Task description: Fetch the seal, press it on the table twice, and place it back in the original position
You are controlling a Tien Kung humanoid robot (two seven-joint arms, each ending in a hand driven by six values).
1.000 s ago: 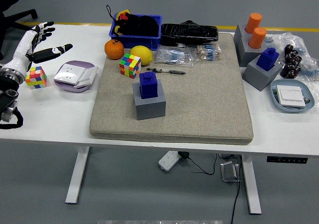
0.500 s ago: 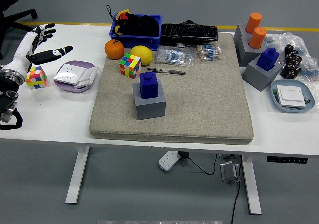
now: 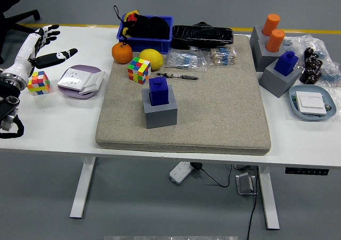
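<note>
On the beige mat [image 3: 213, 106] that covers the middle of the white table [image 3: 53, 128], the blue seal [image 3: 159, 89] sits upright in its grey block holder [image 3: 160, 111], nothing touching it. Behind it lie a Rubik's cube [image 3: 138, 69], a lemon [image 3: 151, 56], an orange [image 3: 122, 52] and a pen [image 3: 178, 76]; a blue bin [image 3: 160, 37] and packets crowd the far edge. At the right stand a second blue seal [image 3: 286, 63] and two orange cylinders [image 3: 273, 32]. The mat's near edge lies bare. Over the left edge the left hand [image 3: 42, 45] hovers, fingers spread, holding nothing, above a small cube [image 3: 38, 82] and a lilac box [image 3: 81, 80]. Grey floor lies beyond.
</note>
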